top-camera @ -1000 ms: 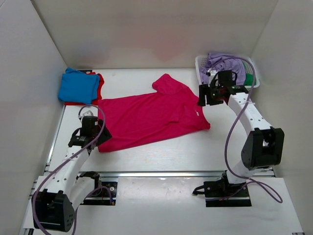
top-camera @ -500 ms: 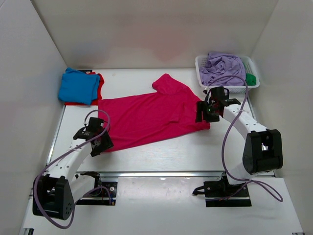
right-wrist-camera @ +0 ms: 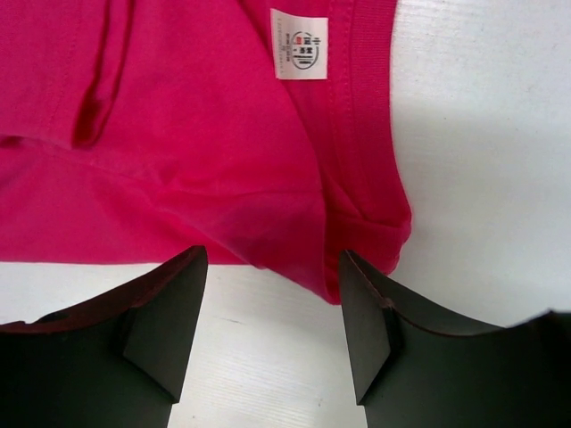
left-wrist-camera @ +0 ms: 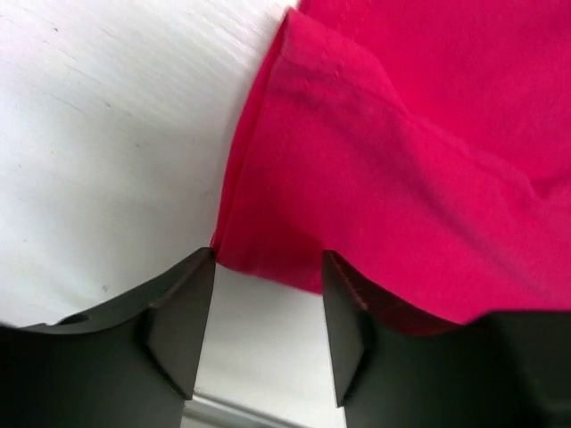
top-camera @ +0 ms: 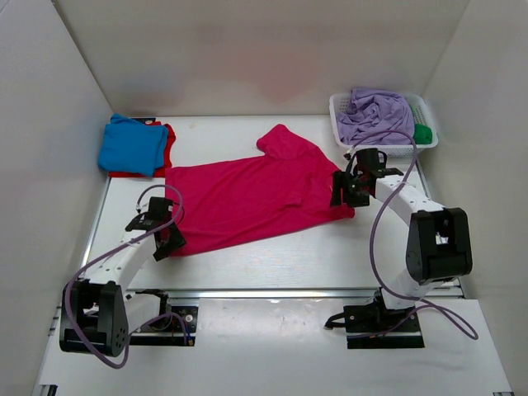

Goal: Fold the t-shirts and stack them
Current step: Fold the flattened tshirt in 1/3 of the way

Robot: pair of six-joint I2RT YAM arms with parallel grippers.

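Note:
The crimson-pink t-shirt (top-camera: 252, 194) lies folded in half lengthwise across the middle of the table. My left gripper (top-camera: 167, 239) is open at its near left hem corner; in the left wrist view the jaws straddle the hem edge (left-wrist-camera: 268, 267) with bare table between them. My right gripper (top-camera: 345, 191) is open at the collar end on the right; the right wrist view shows the collar edge (right-wrist-camera: 357, 223) and its white label (right-wrist-camera: 300, 44) just ahead of the open fingers. A folded bright blue t-shirt (top-camera: 132, 144) lies on a folded red t-shirt (top-camera: 167, 142) at the back left.
A white latticed basket (top-camera: 340, 106) at the back right holds the lavender t-shirt (top-camera: 375, 114) and the green t-shirt (top-camera: 422, 133). White walls close in the table on three sides. The arm bases stand at the near edge.
My right gripper came down from beside the basket to the shirt's collar end. My left gripper shifted a little along the near left hem. Both stay open.

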